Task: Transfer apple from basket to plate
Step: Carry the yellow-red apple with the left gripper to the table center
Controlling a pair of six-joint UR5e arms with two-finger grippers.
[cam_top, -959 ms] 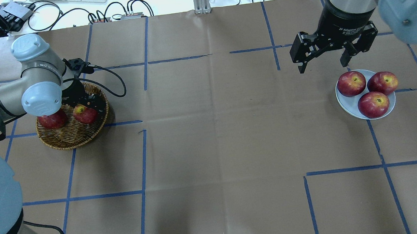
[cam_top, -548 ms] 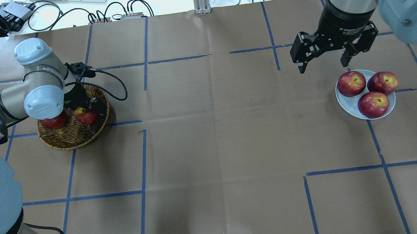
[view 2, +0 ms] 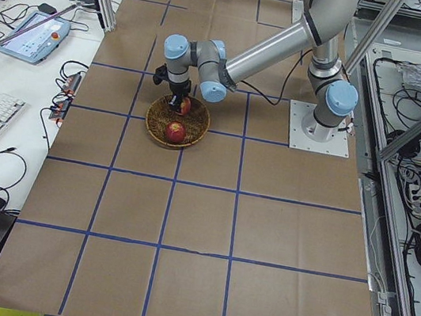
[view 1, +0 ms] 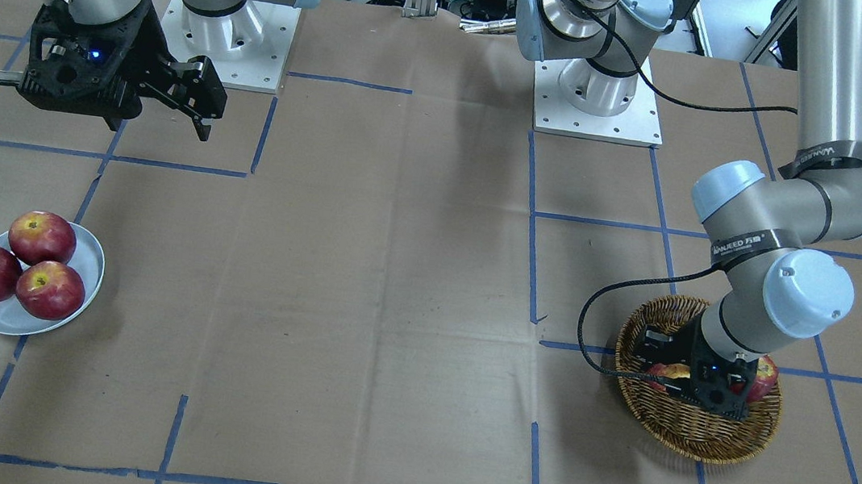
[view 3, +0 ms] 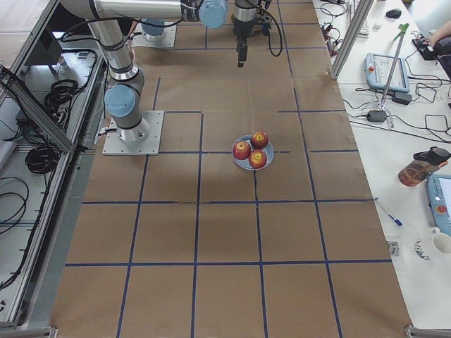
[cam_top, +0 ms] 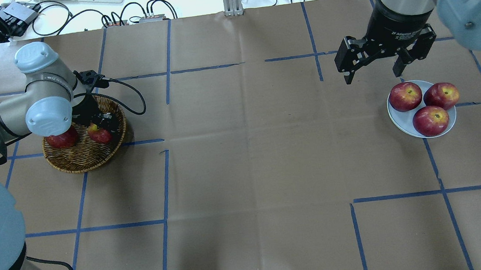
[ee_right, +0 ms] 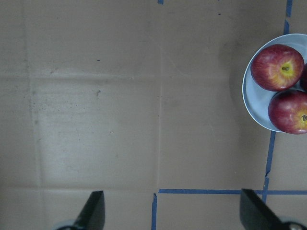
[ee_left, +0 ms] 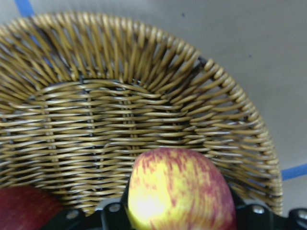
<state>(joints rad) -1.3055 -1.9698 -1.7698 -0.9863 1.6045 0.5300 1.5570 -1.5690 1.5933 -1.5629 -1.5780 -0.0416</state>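
Note:
The apple, pinkish-red with yellow streaks, lies in the woven basket at the table's left. My left gripper reaches down into the basket. In the left wrist view its jaws sit tight against both sides of the apple. The apple also shows in the front view. The plate at the right holds three dark red apples. My right gripper is open and empty and hangs above the table just behind the plate.
A dark red apple lies in the basket beside the gripper, partly under my left wrist. The left wrist cable loops over the table behind the basket. Blue tape lines cross the brown table.
My left gripper has stayed in place over the basket and its jaws have moved closer together around the apple. The right arm has not moved.

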